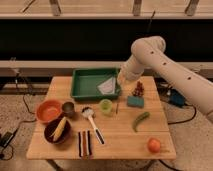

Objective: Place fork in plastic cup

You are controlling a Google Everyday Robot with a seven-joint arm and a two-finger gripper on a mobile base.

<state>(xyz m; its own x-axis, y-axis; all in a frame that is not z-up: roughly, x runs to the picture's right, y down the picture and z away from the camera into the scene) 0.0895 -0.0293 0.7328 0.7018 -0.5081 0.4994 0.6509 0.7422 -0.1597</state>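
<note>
The fork (117,107) hangs down from my gripper, just right of the plastic cup (106,106). The light-green cup stands upright in front of the green tray (76,86). My gripper (120,82) hangs at the end of the white arm (150,52), above the tray's right edge and behind the cup. It is shut and holds the fork.
The tray holds a white folded paper (107,86). A teal sponge (135,101), a dark red cluster (138,89), a green pepper (141,120) and an orange fruit (154,145) lie to the right. On the left are an orange bowl (48,110), a dark metal cup (68,108), a bowl with a banana (57,130) and a white-handled spoon (92,122).
</note>
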